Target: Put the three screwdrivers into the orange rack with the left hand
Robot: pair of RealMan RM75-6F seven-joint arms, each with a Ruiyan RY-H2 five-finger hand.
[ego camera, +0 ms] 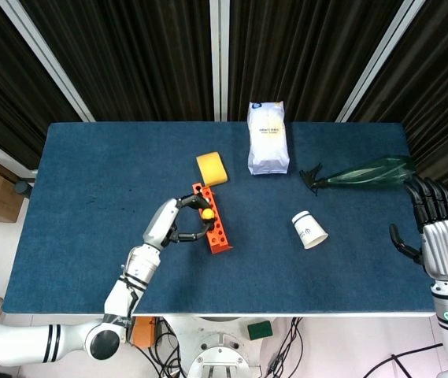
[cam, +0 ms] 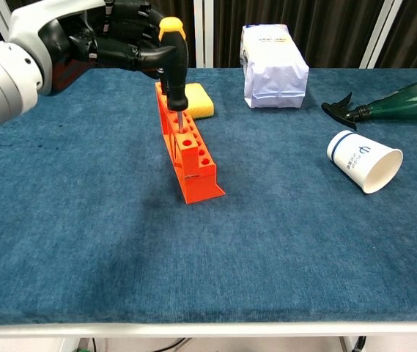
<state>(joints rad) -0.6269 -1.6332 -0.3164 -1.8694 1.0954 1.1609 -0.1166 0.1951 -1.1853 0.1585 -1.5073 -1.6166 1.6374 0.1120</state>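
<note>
- Orange rack (cam: 190, 158): one, long, stepped, with a row of holes, standing mid-table (cam: 83, 220).
- Left robot hand (cam: 124, 40): grasping the screwdriver.
- Right robot hand (ego camera: 442, 236): released, fingers apart.
- Screwdriver (cam: 174, 62): one visible, black handle, orange cap, upright, shaft tip in a rack hole.

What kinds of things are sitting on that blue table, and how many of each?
Screwdriver, held by the left hand: 1
Orange rack: 1
Yellow sponge: 1
White bag: 1
Green spray bottle: 1
Paper cup, on its side: 1
Total: 6
</note>
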